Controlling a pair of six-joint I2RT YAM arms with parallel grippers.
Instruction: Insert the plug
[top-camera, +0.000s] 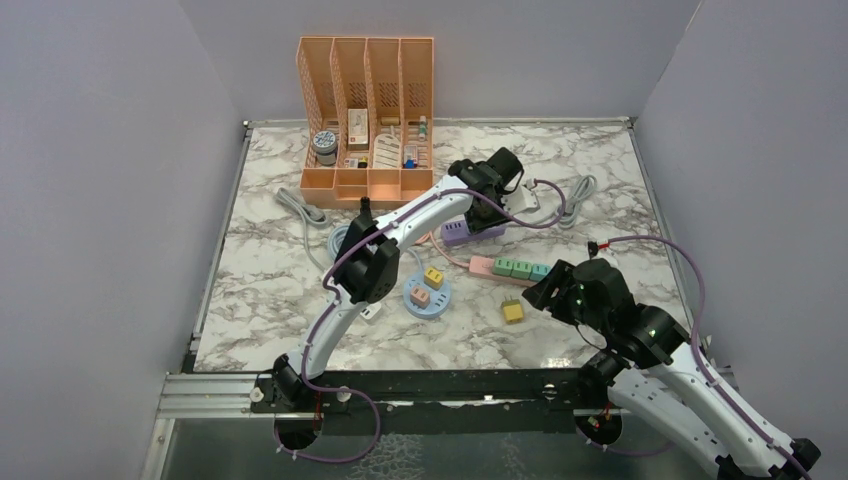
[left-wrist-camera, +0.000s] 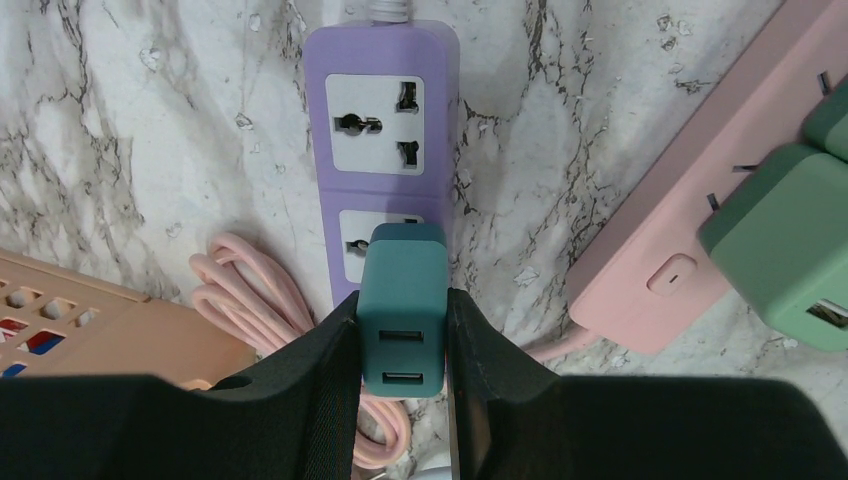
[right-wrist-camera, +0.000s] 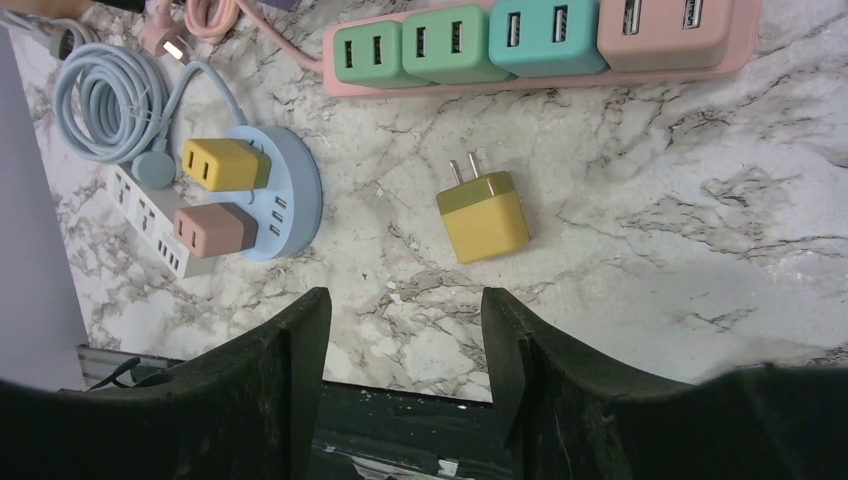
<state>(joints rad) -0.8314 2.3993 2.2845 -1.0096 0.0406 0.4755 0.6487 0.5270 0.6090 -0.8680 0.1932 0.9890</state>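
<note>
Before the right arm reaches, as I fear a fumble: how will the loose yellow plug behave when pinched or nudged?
The yellow plug looks rigid and boxy, so it probably won't flex. Lying flat on the marble table, it should slide rather than roll. Its smooth sides might slip when pinched.

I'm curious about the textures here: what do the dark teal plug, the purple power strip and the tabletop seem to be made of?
Teal plug: probably matte moulded plastic; even colour, rounded edges, no glare.
Purple power strip: smooth plastic, faint satin sheen, white socket faces inset.
Tabletop: white with grey veins like marble; real stone or printed laminate, I cannot tell.
</note>
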